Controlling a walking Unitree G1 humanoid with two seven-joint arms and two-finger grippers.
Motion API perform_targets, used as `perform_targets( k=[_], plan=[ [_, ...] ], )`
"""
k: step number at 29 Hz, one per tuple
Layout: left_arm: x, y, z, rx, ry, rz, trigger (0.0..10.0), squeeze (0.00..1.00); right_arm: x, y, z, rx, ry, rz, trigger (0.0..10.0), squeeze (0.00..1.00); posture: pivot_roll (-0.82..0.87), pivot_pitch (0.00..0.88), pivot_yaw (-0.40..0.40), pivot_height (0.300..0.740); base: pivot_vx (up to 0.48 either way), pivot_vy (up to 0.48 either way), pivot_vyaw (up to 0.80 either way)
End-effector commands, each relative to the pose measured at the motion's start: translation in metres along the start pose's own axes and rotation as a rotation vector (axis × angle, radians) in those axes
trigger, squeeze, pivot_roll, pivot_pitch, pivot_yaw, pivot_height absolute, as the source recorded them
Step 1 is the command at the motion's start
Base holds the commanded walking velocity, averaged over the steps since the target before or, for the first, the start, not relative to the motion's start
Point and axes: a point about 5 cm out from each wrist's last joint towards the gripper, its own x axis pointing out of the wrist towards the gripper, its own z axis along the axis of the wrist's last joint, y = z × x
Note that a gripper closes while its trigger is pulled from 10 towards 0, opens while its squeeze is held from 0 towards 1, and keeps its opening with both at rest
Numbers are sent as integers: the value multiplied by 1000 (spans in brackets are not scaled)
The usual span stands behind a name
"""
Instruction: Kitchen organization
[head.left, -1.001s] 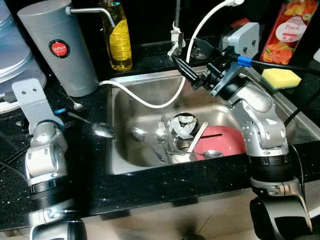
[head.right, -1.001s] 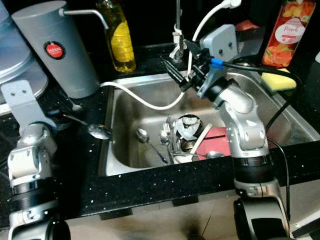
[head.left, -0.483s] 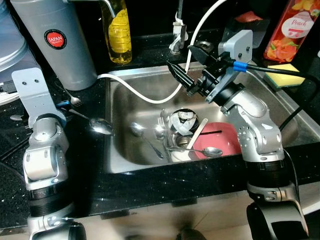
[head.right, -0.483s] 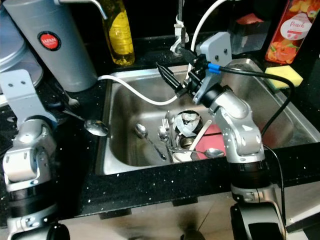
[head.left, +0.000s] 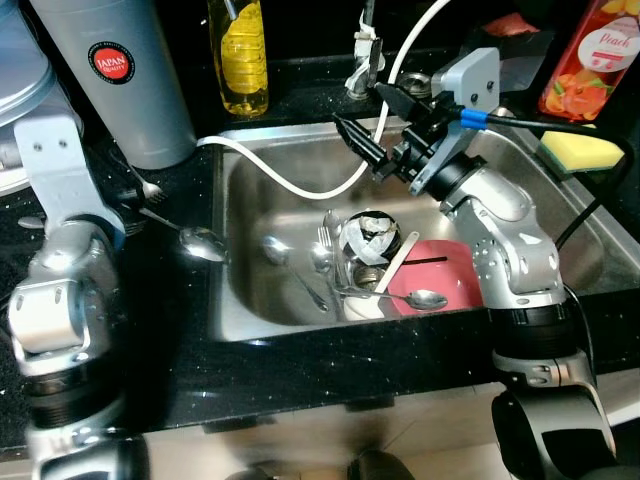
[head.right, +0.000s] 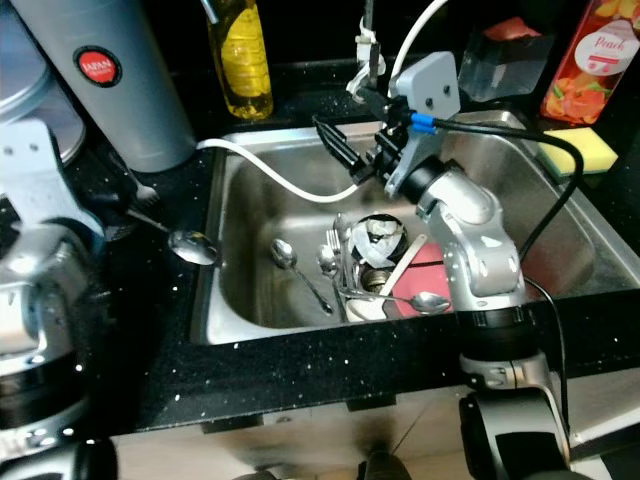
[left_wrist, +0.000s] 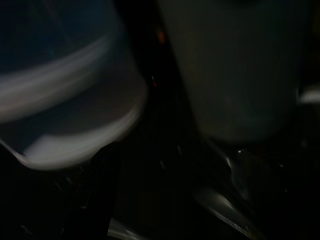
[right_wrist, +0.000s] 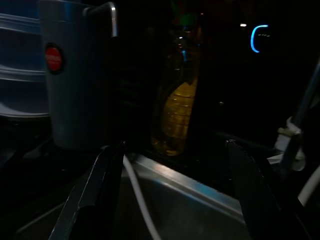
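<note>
over the last second the right gripper (head.left: 362, 125) barely moved, hanging above the back of the sink (head.left: 240, 300) with fingers apart and empty. spoons (head.left: 275, 252) and the pink plate (head.left: 445, 275) sat untouched, so no progress yet imo.

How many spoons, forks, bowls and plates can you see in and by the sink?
Spoons: 4, one on the counter, three in the sink
Forks: 2
Bowls: 1
Plates: 1, pink
Total: 8
</note>
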Motion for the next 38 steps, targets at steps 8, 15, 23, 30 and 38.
perform_targets(
  k=[8, 15, 23, 30, 38],
  plan=[
    [-15, -11, 26, 200, -132, -264, 10000, 0, -1, -7, 1, -9, -11, -17, 10000, 0, -19, 92, 47, 740, 0, 0, 0],
    [-25, 7, 12, 334, 27, -457, 10000, 0, -3, -5, -4, -7, -2, -16, 10000, 0, -13, 95, 70, 740, 0, 0, 0],
    [-27, 62, 8, 670, 111, -587, 10000, 0, -7, -8, -8, -10, 1, -50, 10000, 0, -5, 84, 95, 740, 0, 0, 0],
    [2, 83, -16, 846, 186, -492, 10000, 0, -6, -5, -9, 13, -9, -50, 10000, 0, -14, 82, 91, 740, 0, 0, 0],
    [15, 48, -24, 736, 101, -557, 10000, 0, -4, -3, -5, 14, -20, -37, 10000, 0, -35, 82, 70, 740, 0, 0, 0]
  ],
)
